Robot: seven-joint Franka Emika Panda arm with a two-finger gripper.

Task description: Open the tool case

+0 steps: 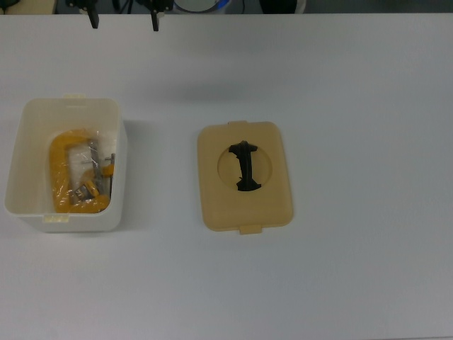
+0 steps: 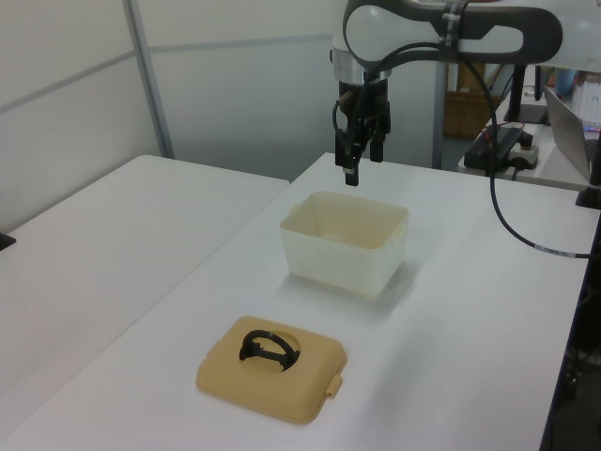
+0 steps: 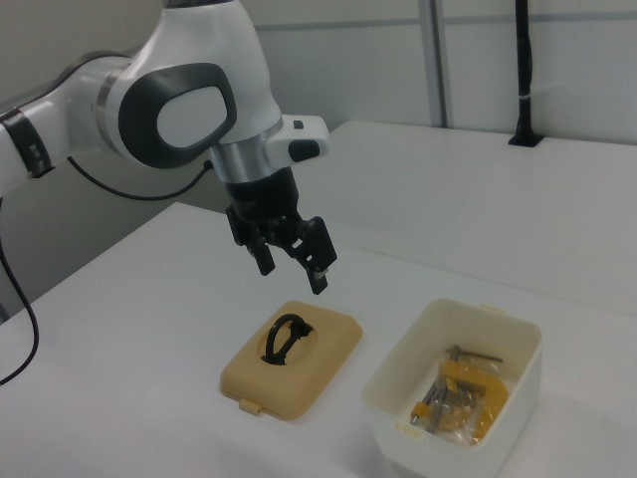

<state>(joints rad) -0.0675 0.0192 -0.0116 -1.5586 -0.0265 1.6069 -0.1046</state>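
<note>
Looking done: the tool case sits open on the tabletop, its lid flat beside it. The gripper hangs high, fingers apart and empty. Next it just needs to move away

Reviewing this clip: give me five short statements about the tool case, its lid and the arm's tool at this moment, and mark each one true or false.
1. The lid lies flat on the table, apart from the tub. True.
2. The tub is empty. False: a yellow clamp and small metal parts lie inside it.
3. The tool is open and holds nothing. True.
4. The tool grips the lid's black handle. False: it hangs in the air, clear of the lid.
5. The lid lies upside down. False: its handle and round recess face up.
</note>
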